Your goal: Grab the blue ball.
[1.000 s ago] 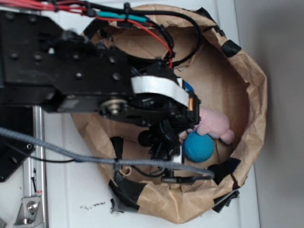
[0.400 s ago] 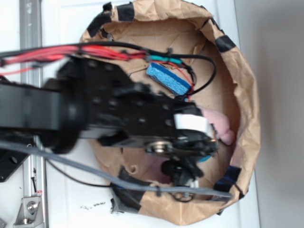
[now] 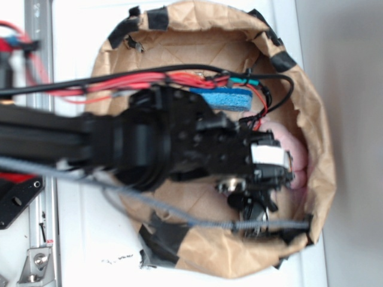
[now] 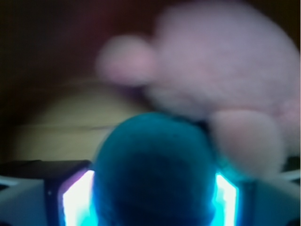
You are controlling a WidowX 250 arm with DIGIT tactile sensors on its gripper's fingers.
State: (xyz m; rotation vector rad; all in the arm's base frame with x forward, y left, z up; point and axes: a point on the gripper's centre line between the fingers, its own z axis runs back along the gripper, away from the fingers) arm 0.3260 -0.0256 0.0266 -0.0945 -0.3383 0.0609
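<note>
Wrist footage puts the blue ball (image 4: 154,172) right between the two pale fingers (image 4: 77,200) of the end effector (image 4: 150,202), filling the lower middle of the picture, its knitted teal surface lit bright cyan along both flanks where it meets the finger pads. The fingers sit hard against either side of the ball, so the end effector is clenched around it. Just behind and above the ball lies the pink plush bunny (image 4: 221,80), blurred, its body touching or nearly touching the ball's upper right edge; which of the two cannot be told. From the exterior view the black arm (image 3: 149,146) reaches in from the left across the crumpled brown paper bag (image 3: 311,119), which is rolled into a bowl with strips of black tape (image 3: 164,230) on its rim and sits on the white tabletop (image 3: 78,239). The end effector (image 3: 257,203) hangs low near the bag's right wall, hiding the ball from this view. A sliver of the pink bunny (image 3: 293,158) shows just to its right. The blue sponge (image 3: 224,98) lies in the bag's upper part, under the red and black cables (image 3: 179,78).
</note>
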